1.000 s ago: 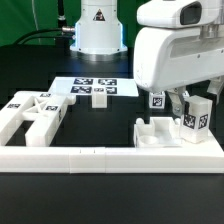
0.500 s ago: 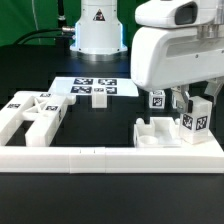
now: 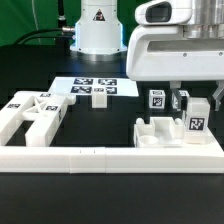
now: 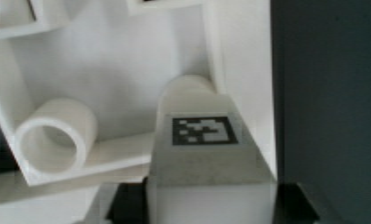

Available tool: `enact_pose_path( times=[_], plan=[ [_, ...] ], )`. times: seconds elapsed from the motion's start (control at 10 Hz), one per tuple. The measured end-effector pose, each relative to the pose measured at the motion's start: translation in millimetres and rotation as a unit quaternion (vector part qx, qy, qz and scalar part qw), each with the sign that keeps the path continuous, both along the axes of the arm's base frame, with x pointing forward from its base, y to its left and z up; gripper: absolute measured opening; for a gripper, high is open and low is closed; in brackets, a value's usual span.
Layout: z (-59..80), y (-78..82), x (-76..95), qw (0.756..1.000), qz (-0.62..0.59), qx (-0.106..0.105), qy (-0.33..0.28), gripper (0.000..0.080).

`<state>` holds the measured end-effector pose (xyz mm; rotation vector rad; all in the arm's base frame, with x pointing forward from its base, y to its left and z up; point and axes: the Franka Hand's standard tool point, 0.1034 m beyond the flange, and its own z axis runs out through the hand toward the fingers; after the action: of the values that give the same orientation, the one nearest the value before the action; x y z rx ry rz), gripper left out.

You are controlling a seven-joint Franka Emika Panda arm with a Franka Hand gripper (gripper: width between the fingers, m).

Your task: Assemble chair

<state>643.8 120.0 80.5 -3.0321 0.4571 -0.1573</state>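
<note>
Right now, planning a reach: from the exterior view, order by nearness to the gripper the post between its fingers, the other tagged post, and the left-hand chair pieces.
1. Post, in the gripper, exterior view's right.
2. Other tagged post, beside it.
3. Left-hand chair pieces, far left.

Matte black tabletop point(image 3: 110, 205), green backdrop point(image 3: 22, 18) at the exterior view's left

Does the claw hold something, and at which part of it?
Yes: the claw holds a white square post, with one finger on each side of its upper end.
</note>
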Motion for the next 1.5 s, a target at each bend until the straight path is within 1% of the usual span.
enact_pose_path(
  times=[0.2,0.4,0.5,0.6,0.7,0.8,0.9,1.0,1.1,1.3,1.4,1.5],
  plan=[
    [-0.1,2.2,-0.2,0.989,-0.146,0.011,0.000,0.0288],
    [0.0,2.5,-0.4,0.974,-0.225,0.019,0.003,0.0288],
    [0.0,2.6,-0.3,0.971,-0.238,0.020,0.005,0.0288],
    [-0.1,1.8,-0.1,0.963,-0.268,0.027,0.007,0.0288],
    [-0.4,2.6,-0.2,0.963,-0.267,0.027,0.007,0.0288],
    [-0.4,2.3,-0.4,0.969,-0.247,0.024,0.008,0.0396],
    [0.1,0.9,-0.2,0.971,-0.237,0.022,0.010,0.0536],
    [0.0,0.5,-0.2,0.975,-0.221,0.020,0.009,0.0614],
    [-0.3,0.7,-0.3,0.984,-0.178,0.015,0.007,0.0642],
    [-0.1,0.8,-0.2,0.995,-0.099,0.006,0.003,0.0647],
    [2.5,1.8,1.9,0.999,-0.053,0.001,0.000,0.0647],
    [2.1,-0.5,3.4,1.000,0.015,-0.006,-0.006,0.0649]
  ],
)
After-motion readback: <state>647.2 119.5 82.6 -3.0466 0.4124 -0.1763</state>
